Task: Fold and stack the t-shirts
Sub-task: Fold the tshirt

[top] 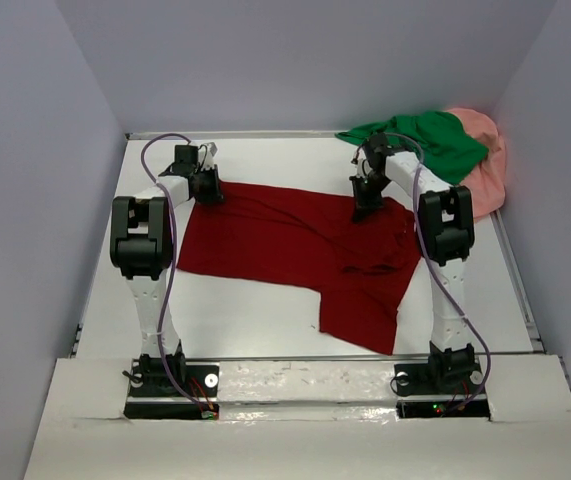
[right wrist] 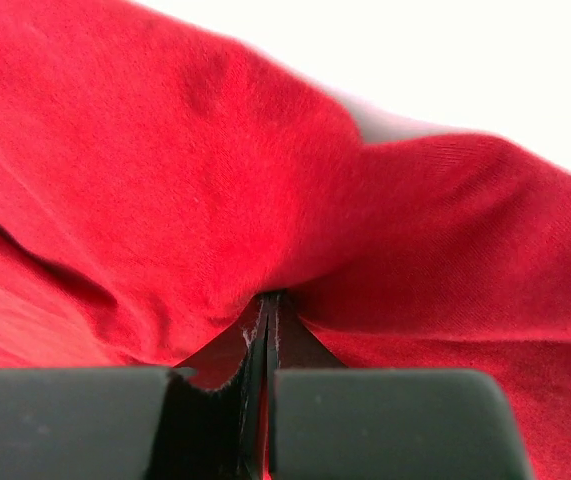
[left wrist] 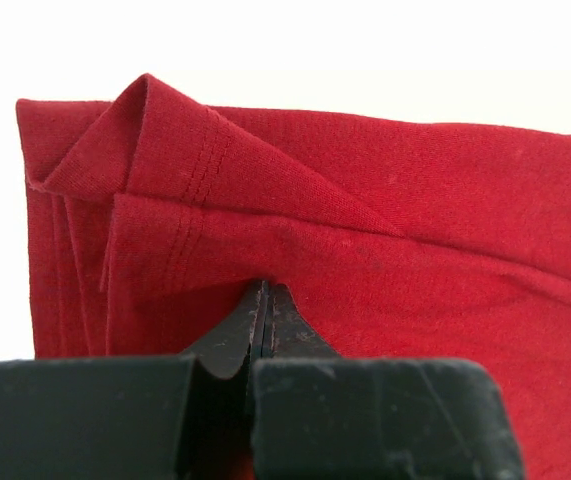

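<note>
My left fingers (left wrist: 265, 300) are pressed tight together, their tips pinching the edge of a doubled-over layer of the red t-shirt (left wrist: 385, 200). A stitched hem folds back just above them and to the left. My right fingers (right wrist: 268, 305) are closed as well, with red cloth caught between them and bunching up over the tips, so both of my 2 grips are on this 1 shirt. From the overhead view, the red t-shirt (top: 285, 245) lies spread across the middle of the table (top: 245, 310), mostly flat but wrinkled on its right side. There a flap of it reaches toward the near edge. My left fingers (top: 208, 190) sit at the shirt's far left corner and my right fingers (top: 366, 208) at its far edge on the right. The other 2 shirts are heaped in the far right corner. The green t-shirt (top: 435, 140) is crumpled on top of the pink t-shirt (top: 487, 175), which lies against the right wall. Both are just beyond the red one, close behind my right arm.
</note>
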`<state>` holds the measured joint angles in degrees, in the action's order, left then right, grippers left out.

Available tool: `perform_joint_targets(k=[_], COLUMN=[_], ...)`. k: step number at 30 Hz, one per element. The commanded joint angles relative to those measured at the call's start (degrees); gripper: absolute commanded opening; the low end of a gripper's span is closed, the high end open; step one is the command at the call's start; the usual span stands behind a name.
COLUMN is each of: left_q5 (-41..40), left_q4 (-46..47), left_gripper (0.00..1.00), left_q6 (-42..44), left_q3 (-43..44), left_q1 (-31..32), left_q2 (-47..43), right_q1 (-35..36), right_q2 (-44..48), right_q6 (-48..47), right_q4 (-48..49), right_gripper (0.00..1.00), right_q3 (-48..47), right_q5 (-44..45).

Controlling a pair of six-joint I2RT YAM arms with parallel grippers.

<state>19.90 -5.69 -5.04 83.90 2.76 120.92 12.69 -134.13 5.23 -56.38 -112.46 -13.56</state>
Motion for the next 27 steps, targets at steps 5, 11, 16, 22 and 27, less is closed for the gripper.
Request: perform_joint_targets(k=[5,11,16,22,27], left_q5=[-2.1,-2.3,-4.9,-5.7,-6.1], left_q4=[-0.6,0.5,0.4,-0.6,0.1], left_gripper=[0.0,0.0,0.0,0.0,0.0], left_q6=[0.0,-1.2,-1.3,0.5,1.8], left_q3=[-0.9,2.0,5.0,2.5,-0.6], left_q1=[-0.6,-0.6,-0.7,-1.9,-4.3], left_q2=[-3.3,-1.7,-0.7,-2.4,-4.6], right_q1=[0.4,0.4,0.4,-1.3,-2.6], right_q2=[-13.8,-20.8,-20.7,-16.2,-14.6], right_q6=[1.6,2.8,2.1,0.6,0.6], right_q4=[2.2,1.4,1.8,4.3,4.6], right_gripper=[0.0,0.0,0.0,0.0,0.0], right_q3=[-18.4,-29.8,-30.6,-22.8,-21.9], right_q5=[5.6,9.0,10.7,12.5,11.8])
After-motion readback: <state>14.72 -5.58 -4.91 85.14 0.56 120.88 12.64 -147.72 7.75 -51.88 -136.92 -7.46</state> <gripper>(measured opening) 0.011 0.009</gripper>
